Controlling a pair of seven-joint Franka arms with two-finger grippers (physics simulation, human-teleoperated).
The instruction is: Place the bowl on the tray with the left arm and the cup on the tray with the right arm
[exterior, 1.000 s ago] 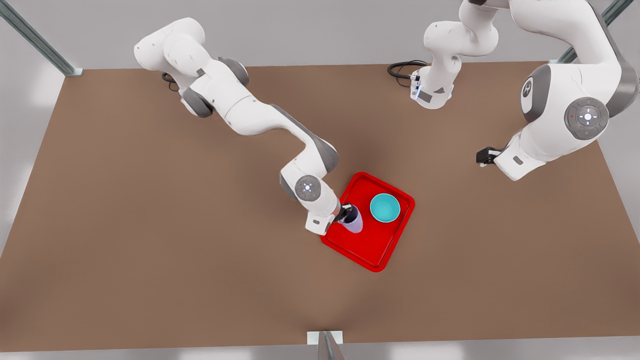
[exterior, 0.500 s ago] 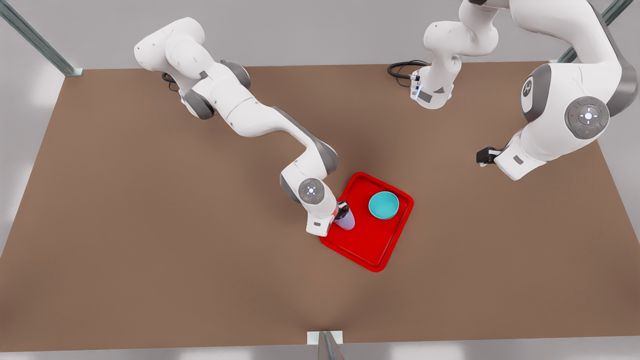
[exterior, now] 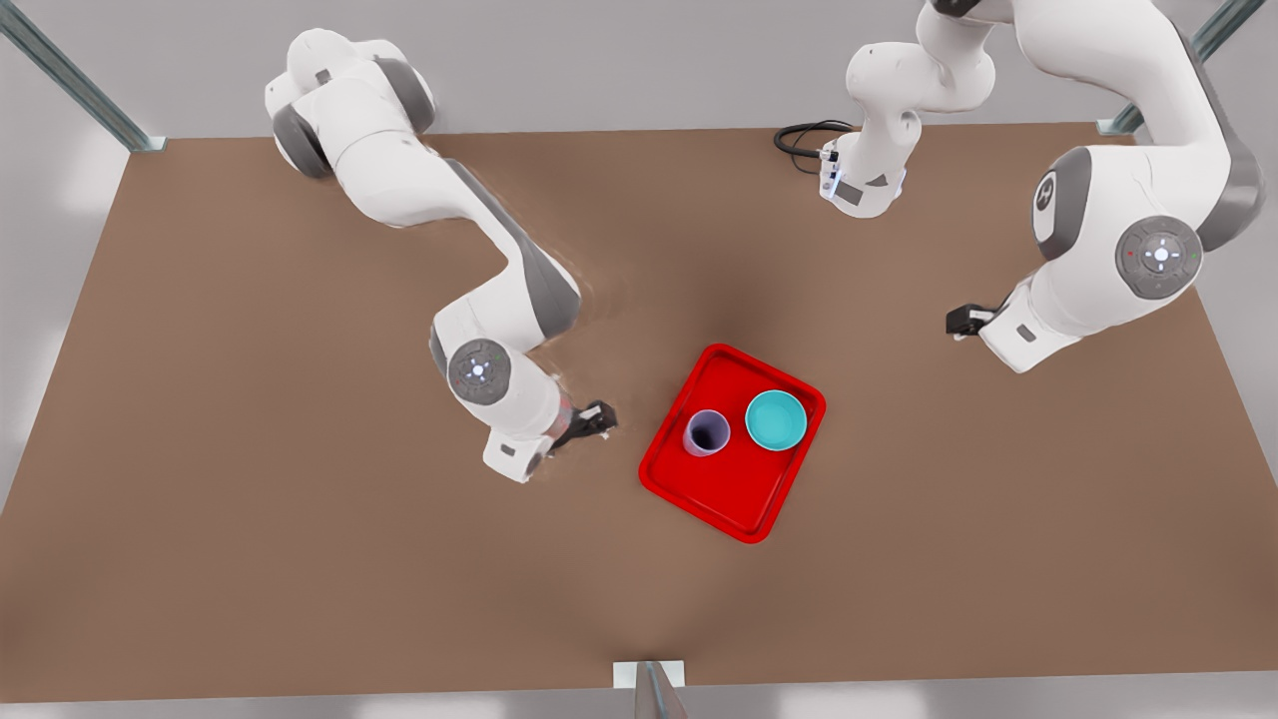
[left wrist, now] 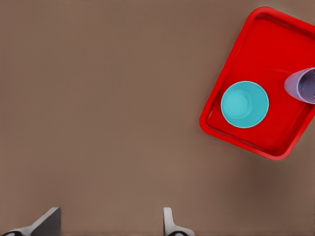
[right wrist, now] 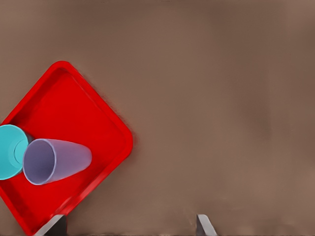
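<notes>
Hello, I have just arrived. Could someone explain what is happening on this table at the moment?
Two white robot arms are loading a red tray on the brown table. The lavender cup and the teal bowl both stand upright on the tray, side by side. Nothing is being held. The right gripper hangs beside the tray on the front view's left, jaws open. The left gripper waits over the table on the front view's right, jaws open.
</notes>
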